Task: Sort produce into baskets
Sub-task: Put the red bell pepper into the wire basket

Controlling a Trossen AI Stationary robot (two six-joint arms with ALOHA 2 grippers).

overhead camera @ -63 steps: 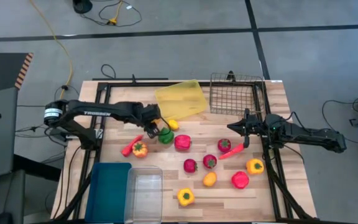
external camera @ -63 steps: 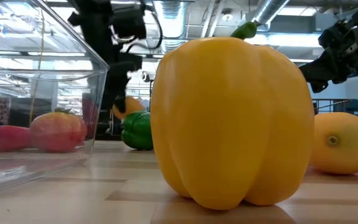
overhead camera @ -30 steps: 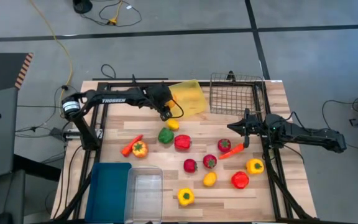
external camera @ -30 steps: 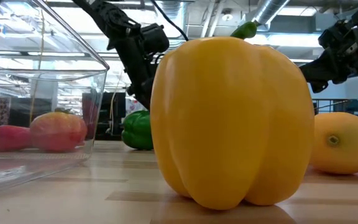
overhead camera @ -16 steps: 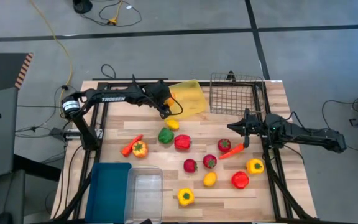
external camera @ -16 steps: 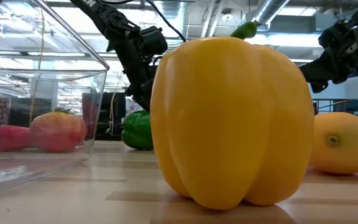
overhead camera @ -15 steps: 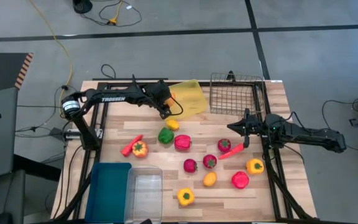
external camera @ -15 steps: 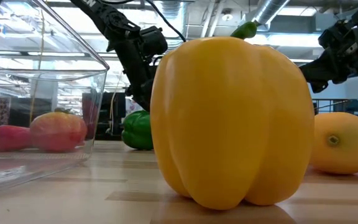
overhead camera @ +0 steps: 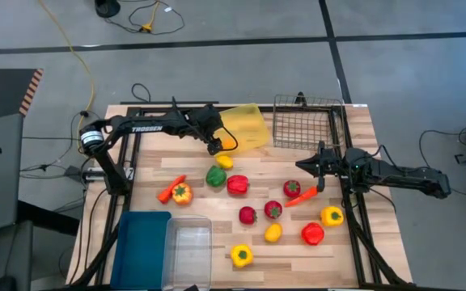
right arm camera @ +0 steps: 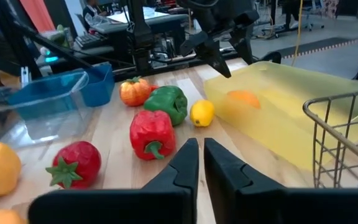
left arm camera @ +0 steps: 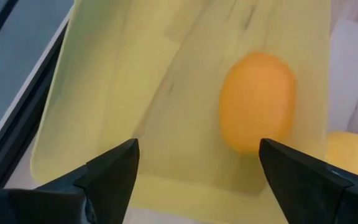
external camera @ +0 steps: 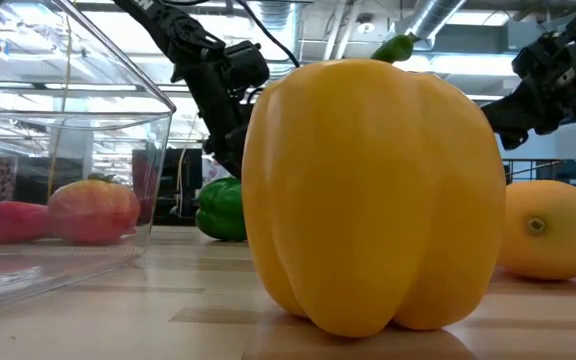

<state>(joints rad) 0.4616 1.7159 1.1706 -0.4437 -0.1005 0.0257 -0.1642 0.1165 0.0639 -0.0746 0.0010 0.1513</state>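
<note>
**One orange lemon lies in the yellow tray under the left gripper's spread fingers**

Places are given from the yellow tray [overhead camera: 237, 127], which is set at the far middle of the table [overhead camera: 362, 242].

Nearest the front edge, well apart from the tray, a yellow pepper [overhead camera: 242, 255] is seen, with the blue bin [overhead camera: 140, 242] and the clear bin [overhead camera: 188, 246] side by side toward the left. Further in, a yellow-orange lemon [overhead camera: 273, 233], a red pepper [overhead camera: 312, 234] and an orange-yellow pepper [overhead camera: 332, 215] are found, then two red tomatoes [overhead camera: 248, 215] [overhead camera: 273, 209]. Closer to the tray a third tomato [overhead camera: 292, 189] and a carrot [overhead camera: 301, 196] are seen beneath the right gripper [overhead camera: 320, 171], which is held above them with its fingers pressed together on nothing. Left of these, a larger red pepper [overhead camera: 237, 184], a green pepper [overhead camera: 215, 175], an orange pepper [overhead camera: 182, 193] and a red chili [overhead camera: 171, 187] are laid out. A small yellow lemon [overhead camera: 225, 162] is set just beside the tray's near edge.

Over the tray's near left corner the left gripper [overhead camera: 217, 142] is held with its fingers spread wide and empty. Inside the tray, just past those fingers, an orange lemon [left arm camera: 257, 101] is seen lying free on the tray floor.

Beside the tray to the right, the black wire basket [overhead camera: 307, 121] is placed at the far edge.
</note>
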